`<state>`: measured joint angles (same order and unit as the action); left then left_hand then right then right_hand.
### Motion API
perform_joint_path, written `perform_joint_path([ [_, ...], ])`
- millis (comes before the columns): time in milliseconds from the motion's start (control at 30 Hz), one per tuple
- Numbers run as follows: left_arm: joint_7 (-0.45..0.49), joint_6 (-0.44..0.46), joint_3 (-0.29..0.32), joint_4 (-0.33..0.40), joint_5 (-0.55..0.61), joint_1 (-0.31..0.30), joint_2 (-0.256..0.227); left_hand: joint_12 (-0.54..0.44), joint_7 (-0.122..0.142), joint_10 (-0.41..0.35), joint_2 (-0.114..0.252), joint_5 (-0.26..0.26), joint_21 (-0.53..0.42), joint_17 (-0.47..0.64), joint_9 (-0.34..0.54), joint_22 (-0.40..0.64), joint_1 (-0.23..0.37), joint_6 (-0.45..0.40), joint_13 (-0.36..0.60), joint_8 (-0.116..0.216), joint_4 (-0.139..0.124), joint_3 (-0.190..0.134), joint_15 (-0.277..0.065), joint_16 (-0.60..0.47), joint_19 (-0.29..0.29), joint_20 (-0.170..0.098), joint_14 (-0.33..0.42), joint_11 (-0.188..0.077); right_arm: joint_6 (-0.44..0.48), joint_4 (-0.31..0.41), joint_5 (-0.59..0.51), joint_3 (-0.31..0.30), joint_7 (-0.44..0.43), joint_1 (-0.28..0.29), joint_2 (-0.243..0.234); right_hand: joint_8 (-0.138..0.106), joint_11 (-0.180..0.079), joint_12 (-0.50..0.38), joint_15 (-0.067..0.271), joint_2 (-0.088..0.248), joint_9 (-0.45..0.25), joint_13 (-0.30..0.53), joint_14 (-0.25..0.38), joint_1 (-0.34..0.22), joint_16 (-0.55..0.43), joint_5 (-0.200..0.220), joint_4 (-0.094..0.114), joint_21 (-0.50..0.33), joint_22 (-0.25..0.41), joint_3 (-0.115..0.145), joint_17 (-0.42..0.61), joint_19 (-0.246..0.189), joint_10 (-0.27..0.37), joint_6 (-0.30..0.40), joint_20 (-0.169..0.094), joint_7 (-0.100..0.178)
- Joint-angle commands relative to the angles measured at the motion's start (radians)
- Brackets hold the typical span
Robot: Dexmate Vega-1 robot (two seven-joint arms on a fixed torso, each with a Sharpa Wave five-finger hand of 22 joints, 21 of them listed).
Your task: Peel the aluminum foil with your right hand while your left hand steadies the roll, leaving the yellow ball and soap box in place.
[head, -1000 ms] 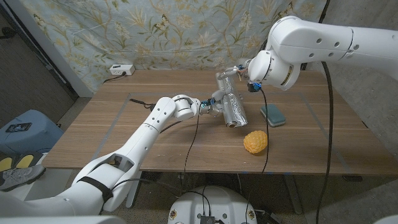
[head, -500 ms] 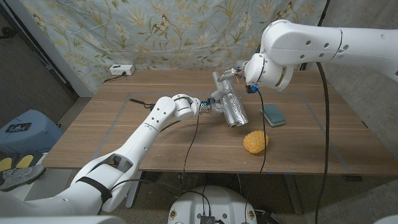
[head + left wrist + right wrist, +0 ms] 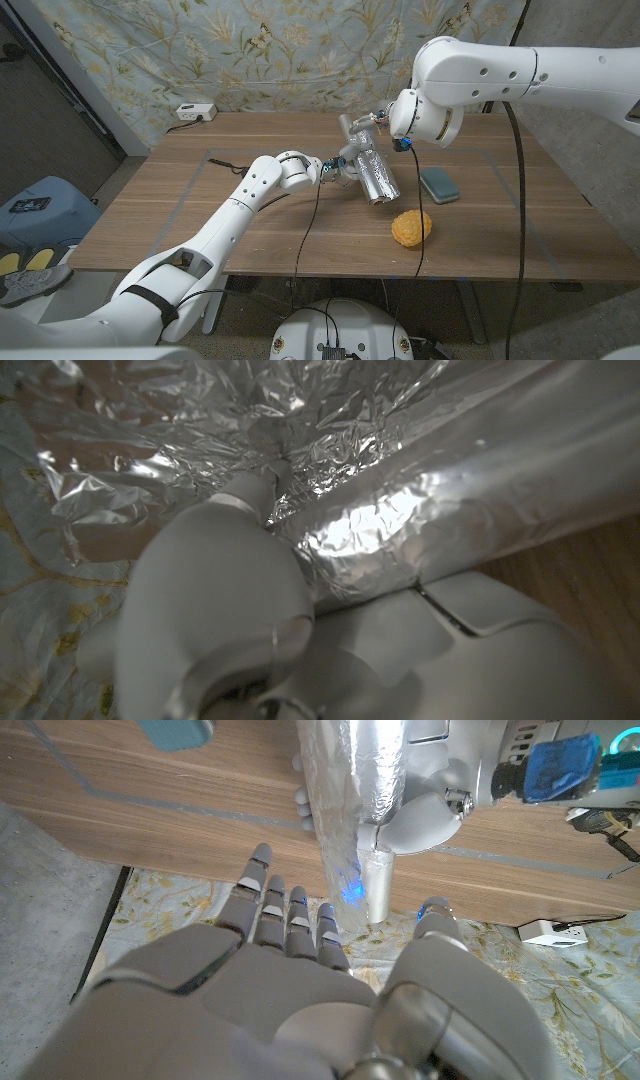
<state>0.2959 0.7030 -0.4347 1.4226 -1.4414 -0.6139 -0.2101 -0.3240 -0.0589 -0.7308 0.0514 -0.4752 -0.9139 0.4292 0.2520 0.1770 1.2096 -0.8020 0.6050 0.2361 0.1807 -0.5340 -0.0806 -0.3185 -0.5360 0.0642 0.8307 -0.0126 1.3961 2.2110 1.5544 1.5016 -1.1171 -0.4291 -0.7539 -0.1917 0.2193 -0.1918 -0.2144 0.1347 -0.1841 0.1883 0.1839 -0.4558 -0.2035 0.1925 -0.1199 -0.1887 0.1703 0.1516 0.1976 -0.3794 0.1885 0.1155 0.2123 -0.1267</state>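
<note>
The silver foil roll (image 3: 378, 178) lies slanted at mid-table, and my left hand (image 3: 336, 170) grips its near-left side. A loose foil strip (image 3: 357, 135) rises from the roll towards my right hand (image 3: 377, 120), which is open just above the roll. In the right wrist view the strip (image 3: 338, 840) runs between that hand's (image 3: 300, 990) fingers and thumb, with the roll (image 3: 378, 765) and left hand (image 3: 430, 815) beyond. Up close, crinkled foil (image 3: 450, 500) sits under my left hand (image 3: 220, 600). The yellow ball (image 3: 411, 227) and teal soap box (image 3: 438, 184) lie to the right.
A white power strip (image 3: 195, 112) sits at the table's back left edge, and a thin black cable (image 3: 226, 163) lies on the wood left of my left arm. A floral curtain hangs behind the table.
My right arm has swung a little to the left, carrying no foil with it. The left hand, ball and soap box have stayed put.
</note>
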Motion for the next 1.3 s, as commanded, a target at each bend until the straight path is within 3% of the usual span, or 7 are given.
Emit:
perform_joint_path([
  [33, 0.004, -0.014, -0.004, 0.027, -0.008, -0.014, -0.011, -0.002, 0.002, -0.007, 0.001, -0.008, -0.006, 0.005, 0.004, 0.003, 0.011, -0.005, 0.004, -0.003, -0.003, -0.009, 0.003, -0.005, -0.006, -0.004, 0.003, -0.001, 0.000, -0.055, -0.019, 0.016, 0.000, 0.017, 0.027, 0.002, 0.002, -0.001, -0.004, -0.001, -0.002, 0.002, -0.012, -0.008, 0.003, 0.005, 0.000, -0.001, 0.001, -0.004, 0.001, 0.005, -0.009, -0.017, 0.000, -0.083],
  [367, 0.012, -0.019, -0.007, 0.048, -0.017, -0.023, -0.021, -0.002, 0.000, -0.007, 0.000, -0.013, -0.008, 0.006, 0.006, 0.003, 0.015, -0.007, 0.006, -0.004, -0.005, -0.011, 0.004, -0.005, -0.005, -0.006, 0.004, 0.000, 0.000, -0.088, -0.042, -0.002, 0.000, 0.058, 0.024, 0.000, 0.002, -0.008, -0.003, -0.007, -0.002, 0.007, 0.003, -0.033, -0.001, 0.006, -0.009, -0.002, 0.001, -0.008, 0.002, -0.003, 0.018, -0.024, 0.000, -0.083],
  [600, 0.021, -0.026, -0.009, 0.065, -0.023, -0.031, -0.027, -0.002, 0.001, -0.008, 0.008, -0.017, -0.009, 0.006, 0.008, 0.003, 0.015, -0.008, 0.007, -0.004, -0.010, -0.015, 0.007, -0.004, -0.003, -0.004, 0.003, 0.000, 0.000, -0.096, -0.057, 0.001, 0.000, 0.069, 0.025, -0.001, 0.002, -0.020, -0.002, -0.007, -0.005, 0.028, 0.061, -0.095, -0.005, 0.006, -0.014, -0.003, 0.001, -0.017, 0.008, -0.065, 0.081, -0.017, 0.000, -0.084],
  [800, 0.030, -0.027, -0.011, 0.080, -0.031, -0.038, -0.034, -0.001, 0.005, -0.008, -0.001, -0.020, -0.011, 0.007, 0.008, 0.003, 0.016, -0.008, 0.009, -0.007, -0.007, -0.013, 0.006, -0.005, -0.006, -0.004, 0.006, -0.002, 0.000, -0.095, -0.056, -0.001, 0.000, 0.073, 0.016, -0.002, 0.002, -0.019, -0.001, -0.004, -0.005, 0.031, 0.082, -0.158, -0.007, 0.001, -0.017, -0.002, 0.001, -0.007, 0.009, -0.077, 0.091, -0.006, 0.000, -0.084],
  [933, 0.029, -0.028, -0.015, 0.086, -0.034, -0.039, -0.037, -0.001, 0.006, -0.006, -0.006, -0.022, -0.011, 0.008, 0.007, 0.003, 0.016, -0.007, 0.010, -0.009, -0.007, -0.011, 0.006, -0.004, -0.006, -0.006, 0.005, -0.003, 0.000, -0.100, -0.051, 0.013, 0.000, 0.063, 0.017, -0.004, 0.001, -0.023, 0.001, 0.001, -0.007, 0.040, 0.107, -0.229, -0.012, -0.003, -0.021, -0.003, 0.001, 0.013, 0.013, -0.099, 0.114, 0.020, 0.000, -0.085],
  [1067, 0.024, -0.025, -0.021, 0.082, -0.040, -0.035, -0.037, -0.001, 0.007, -0.008, -0.007, -0.024, -0.011, 0.008, 0.008, 0.003, 0.019, -0.007, 0.010, -0.009, -0.006, -0.012, 0.004, -0.004, -0.003, -0.005, 0.004, -0.001, 0.000, -0.103, -0.051, 0.029, 0.000, 0.051, 0.020, -0.009, 0.000, -0.047, 0.015, 0.013, -0.015, 0.075, 0.140, -0.318, -0.020, -0.007, -0.026, -0.011, 0.001, 0.047, 0.019, -0.164, 0.138, 0.073, -0.003, -0.086],
  [1300, 0.021, -0.021, -0.026, 0.080, -0.049, -0.034, -0.036, -0.001, 0.005, -0.007, -0.006, -0.027, -0.012, 0.008, 0.011, 0.003, 0.023, -0.006, 0.012, -0.010, -0.007, -0.014, 0.004, -0.003, -0.001, -0.006, 0.003, -0.003, 0.000, -0.107, -0.047, 0.064, 0.000, 0.025, 0.023, -0.024, -0.010, -0.150, 0.105, 0.040, -0.032, 0.142, 0.257, -0.420, -0.075, -0.006, -0.039, -0.030, 0.006, 0.107, 0.064, -0.258, 0.229, 0.164, -0.078, -0.083],
])
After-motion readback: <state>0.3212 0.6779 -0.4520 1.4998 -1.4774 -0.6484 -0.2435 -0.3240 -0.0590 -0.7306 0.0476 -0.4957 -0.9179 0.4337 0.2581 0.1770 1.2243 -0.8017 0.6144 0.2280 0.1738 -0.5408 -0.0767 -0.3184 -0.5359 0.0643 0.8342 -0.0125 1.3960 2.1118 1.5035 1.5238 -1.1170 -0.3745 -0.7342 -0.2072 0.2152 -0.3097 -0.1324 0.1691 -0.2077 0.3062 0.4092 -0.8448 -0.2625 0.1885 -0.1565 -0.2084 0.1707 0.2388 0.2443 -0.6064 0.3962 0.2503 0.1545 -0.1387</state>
